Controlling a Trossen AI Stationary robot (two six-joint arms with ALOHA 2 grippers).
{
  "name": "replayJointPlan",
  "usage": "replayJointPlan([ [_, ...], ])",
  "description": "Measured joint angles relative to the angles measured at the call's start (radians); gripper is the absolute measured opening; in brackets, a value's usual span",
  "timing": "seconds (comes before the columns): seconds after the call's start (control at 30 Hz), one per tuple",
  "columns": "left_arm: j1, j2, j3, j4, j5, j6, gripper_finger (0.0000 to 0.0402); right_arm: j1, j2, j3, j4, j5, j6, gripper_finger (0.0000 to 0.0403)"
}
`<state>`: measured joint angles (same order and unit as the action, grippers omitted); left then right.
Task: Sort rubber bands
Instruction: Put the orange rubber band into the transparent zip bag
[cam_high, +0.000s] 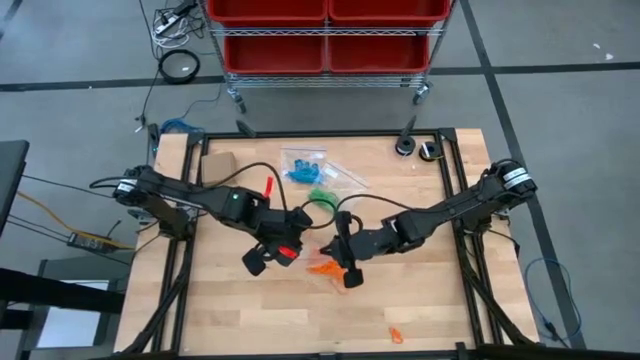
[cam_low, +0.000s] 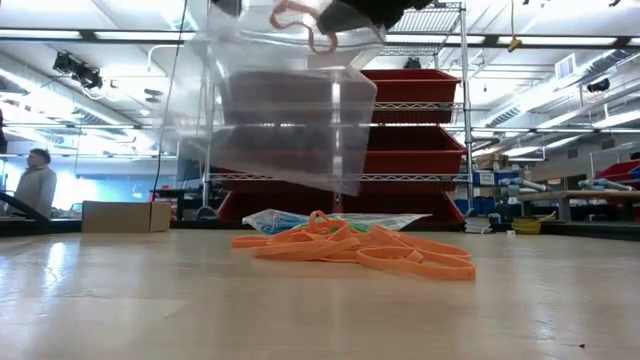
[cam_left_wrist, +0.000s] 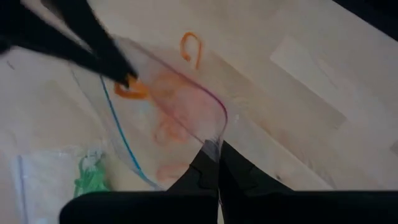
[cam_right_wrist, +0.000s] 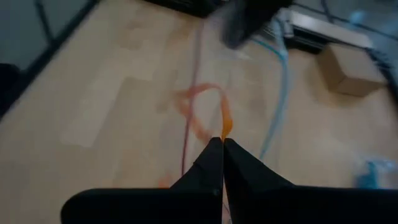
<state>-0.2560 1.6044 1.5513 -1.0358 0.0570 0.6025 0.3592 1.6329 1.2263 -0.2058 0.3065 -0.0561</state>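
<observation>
L gripper (cam_left_wrist: 217, 163) was clamped on the edge of a clear zip bag (cam_left_wrist: 168, 106) held above mid-table, R gripper (cam_right_wrist: 222, 144) pinched one orange band (cam_right_wrist: 211, 102) at the bag mouth, w/ the orange rubber bands (cam_low: 360, 248) piled on the table (cam_low: 150, 300) below.

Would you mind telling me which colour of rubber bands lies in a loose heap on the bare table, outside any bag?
The orange rubber bands: they lie piled directly on the wood, whereas the blue rubber bands and green rubber bands sit in clear plastic bags farther back.
</observation>
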Motion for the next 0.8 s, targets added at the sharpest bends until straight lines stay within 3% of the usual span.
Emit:
replayJointPlan([
  [0.2, -0.001, 0.054, 0.0, -0.021, 0.02, 0.019, 0.0, -0.001, 0.0, 0.0, -0.014, -0.033, 0.022, 0.0021],
  [0.5, -0.005, 0.091, 0.002, -0.103, 0.007, 0.026, 0.0, 0.007, 0.0, 0.0, -0.03, -0.012, 0.048, 0.0111],
  [0.8, -0.014, 0.091, 0.102, -0.144, 0.006, 0.023, 0.0, 0.008, -0.003, 0.0, -0.027, -0.009, 0.024, 0.0155],
])
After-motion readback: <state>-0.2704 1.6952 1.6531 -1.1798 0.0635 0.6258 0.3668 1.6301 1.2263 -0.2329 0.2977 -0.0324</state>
